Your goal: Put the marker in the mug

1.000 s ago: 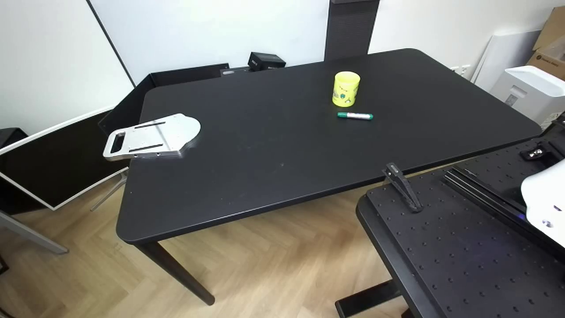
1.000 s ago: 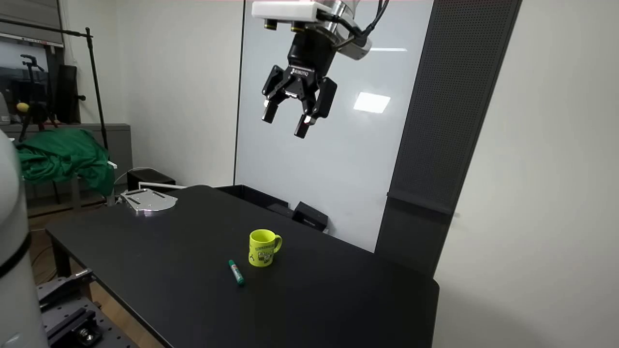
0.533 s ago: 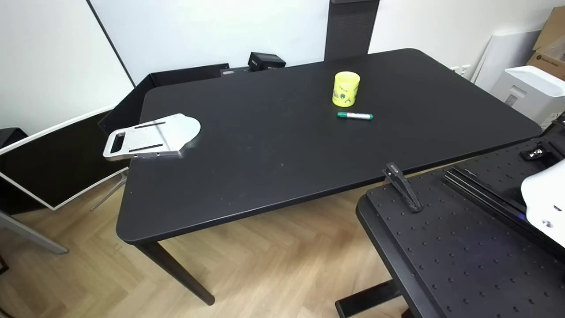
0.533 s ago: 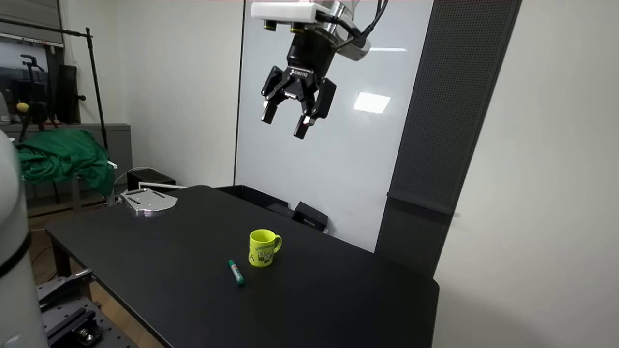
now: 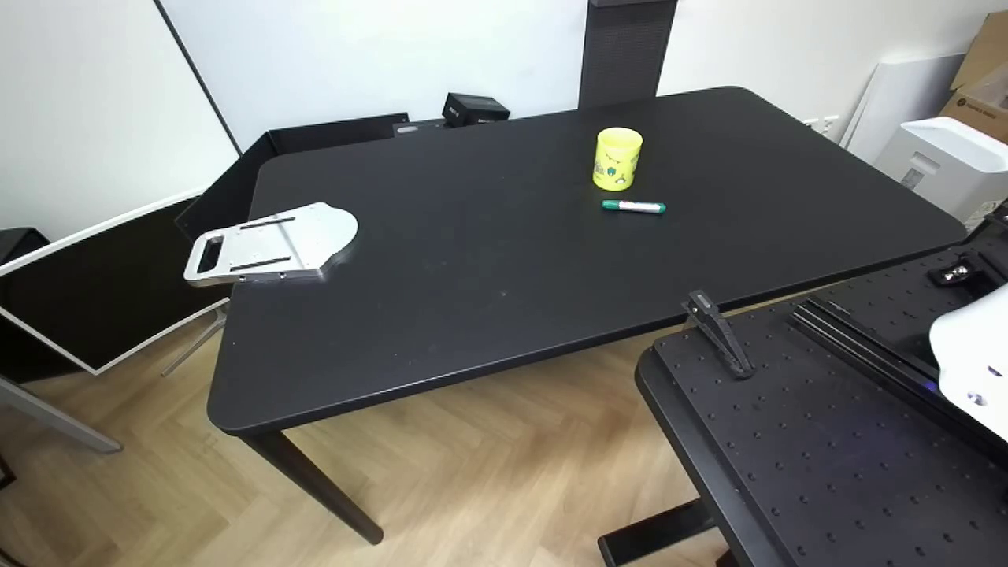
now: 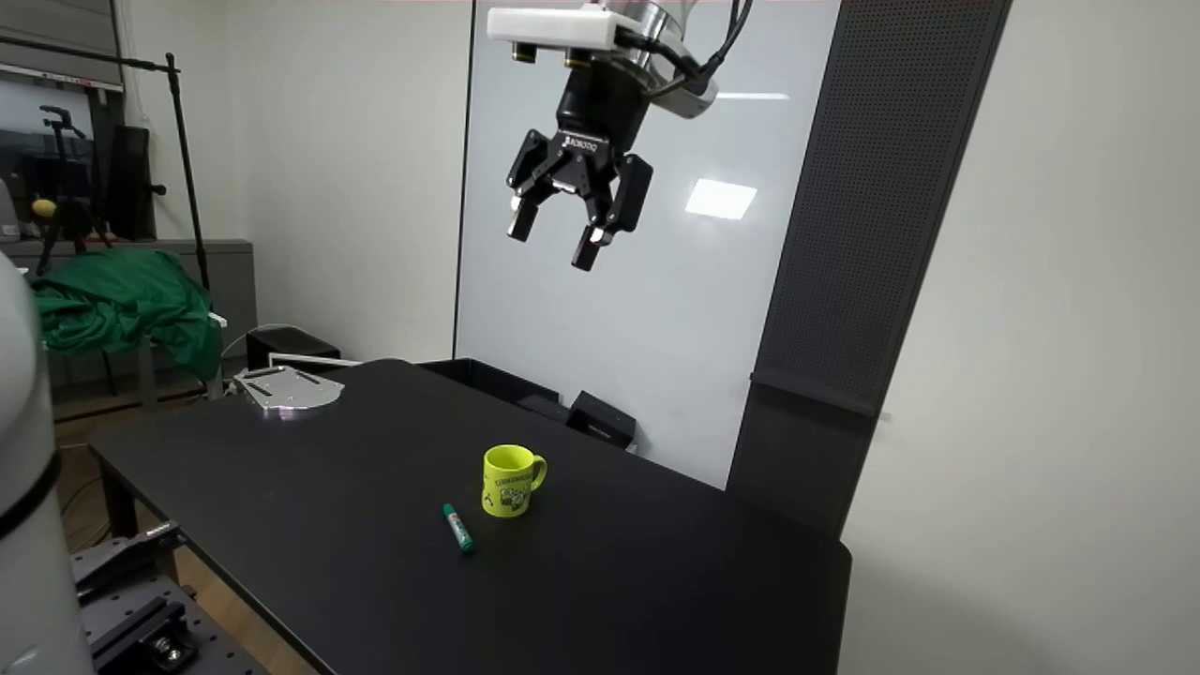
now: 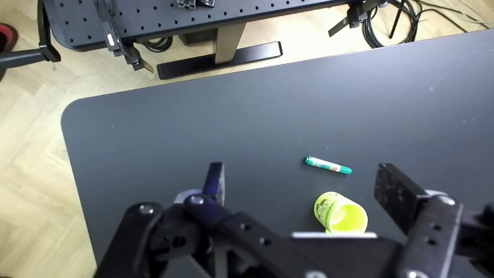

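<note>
In an exterior view the pincer (image 6: 553, 246) hangs at twelve o'clock, its fingers (image 6: 587, 251) parted and aimed between six and seven; a white arm section (image 6: 21, 562) stands near nine o'clock.

the one word that can be read is robotiq, in white letters on the pincer (image 6: 551, 244), in an exterior view. the mug (image 6: 506, 486) has a line of dark lettering below its rim, too small to read. in the wrist view the marker (image 7: 328, 165) bears a white label with coloured print, too blurred to make out. the black box (image 6: 601, 419) shows a pale line of lettering in both exterior views, and the carton (image 5: 976, 109) a round logo beside a line of print, both unreadable
</note>
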`<action>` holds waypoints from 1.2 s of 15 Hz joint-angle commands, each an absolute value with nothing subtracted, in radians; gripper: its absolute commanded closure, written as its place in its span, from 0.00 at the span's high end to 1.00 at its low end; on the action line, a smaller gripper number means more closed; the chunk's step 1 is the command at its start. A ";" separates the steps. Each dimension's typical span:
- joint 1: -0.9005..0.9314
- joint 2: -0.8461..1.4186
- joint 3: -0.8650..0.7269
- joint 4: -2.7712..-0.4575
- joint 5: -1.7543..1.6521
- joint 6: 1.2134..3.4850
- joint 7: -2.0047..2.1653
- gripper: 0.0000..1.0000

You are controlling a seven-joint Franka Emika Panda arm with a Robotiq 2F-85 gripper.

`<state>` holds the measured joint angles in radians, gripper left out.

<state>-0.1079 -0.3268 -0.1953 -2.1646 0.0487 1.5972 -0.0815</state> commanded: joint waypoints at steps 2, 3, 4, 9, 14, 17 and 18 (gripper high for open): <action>-0.107 -0.325 -0.171 -2.177 0.043 1.655 -0.128 1.00; -0.104 -0.325 -0.167 -2.181 0.036 1.669 -0.148 1.00; -0.100 -0.327 -0.162 -2.187 0.025 1.689 -0.175 1.00; -0.072 -0.328 -0.140 -2.215 -0.040 1.774 -0.336 1.00; -0.026 -0.319 -0.126 -2.236 -0.089 1.832 -0.511 1.00; 0.005 -0.317 -0.117 -2.251 -0.128 1.888 -0.625 1.00; 0.014 -0.316 -0.113 -2.256 -0.139 1.906 -0.664 1.00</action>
